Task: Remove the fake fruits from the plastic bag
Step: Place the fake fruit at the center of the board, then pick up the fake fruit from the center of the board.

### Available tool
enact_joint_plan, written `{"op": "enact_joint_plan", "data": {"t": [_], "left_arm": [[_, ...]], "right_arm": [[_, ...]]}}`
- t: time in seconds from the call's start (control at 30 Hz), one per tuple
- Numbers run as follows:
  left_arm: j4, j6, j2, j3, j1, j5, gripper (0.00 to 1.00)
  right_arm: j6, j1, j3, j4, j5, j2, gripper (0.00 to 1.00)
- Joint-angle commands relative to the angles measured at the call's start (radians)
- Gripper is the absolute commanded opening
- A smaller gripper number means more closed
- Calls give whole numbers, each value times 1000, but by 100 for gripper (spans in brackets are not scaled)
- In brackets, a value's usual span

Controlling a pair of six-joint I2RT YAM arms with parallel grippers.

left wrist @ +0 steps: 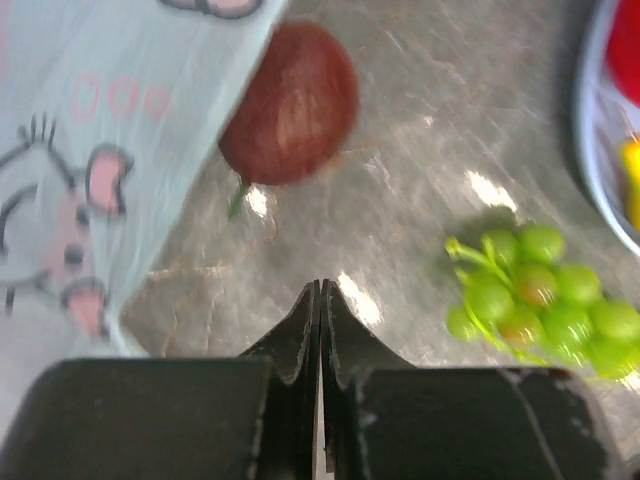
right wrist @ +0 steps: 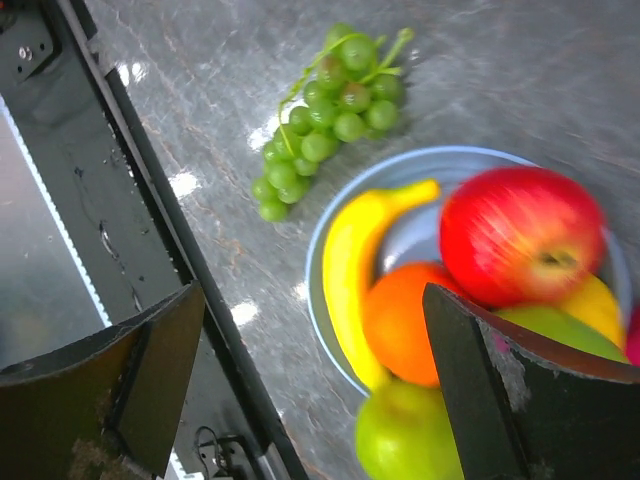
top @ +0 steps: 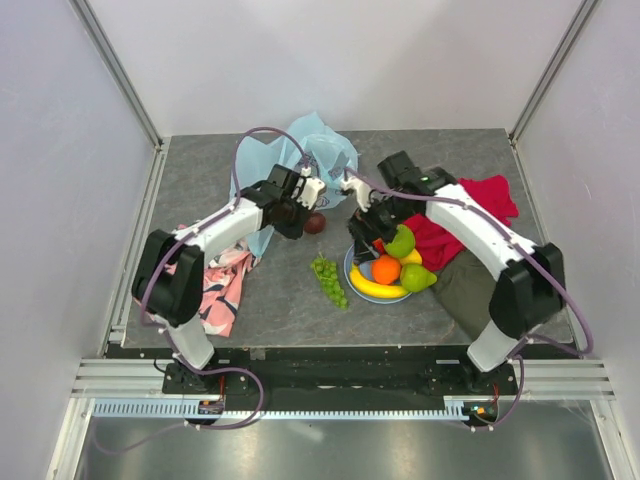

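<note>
The pale-blue plastic bag lies at the back; its mouse print fills the left of the left wrist view. A dark plum sits on the table at the bag's edge. My left gripper is shut and empty, just short of the plum. The grape bunch lies on the table. The banana, orange, red apple and a green fruit rest on the blue plate. My right gripper is open above the plate's edge.
A pink patterned cloth lies left of the bag. A red cloth and an olive cloth lie under the right arm. The black table edge and rail run close to the plate.
</note>
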Motion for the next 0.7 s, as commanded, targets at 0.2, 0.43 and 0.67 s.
{"op": "enact_joint_plan", "data": {"t": [0.2, 0.43, 0.67], "left_arm": [[53, -6, -361, -272, 19, 14, 37], [25, -43, -460, -292, 95, -34, 57], [28, -140, -489, -285, 183, -19, 58]], "right_arm": [[143, 252, 95, 157, 128, 257, 98], [169, 352, 144, 173, 352, 376, 98], [177, 416, 110, 202, 495, 442, 88]]}}
